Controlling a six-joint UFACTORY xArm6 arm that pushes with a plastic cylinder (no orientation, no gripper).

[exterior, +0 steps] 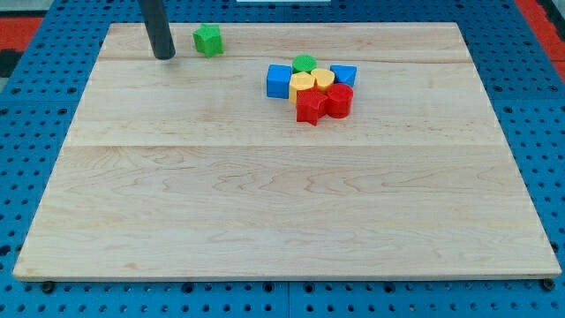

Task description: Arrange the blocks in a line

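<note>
My tip rests on the wooden board near its top left. A green block lies just to the tip's right, a small gap apart. Farther right is a tight cluster: a blue cube on the left, a green block at the top, a yellow block, a yellow heart-like block, a blue block on the right, a red star-like block and a red block at the bottom. The cluster blocks touch one another.
The board lies on a blue perforated surface that shows all around it. Red areas show at the view's top corners.
</note>
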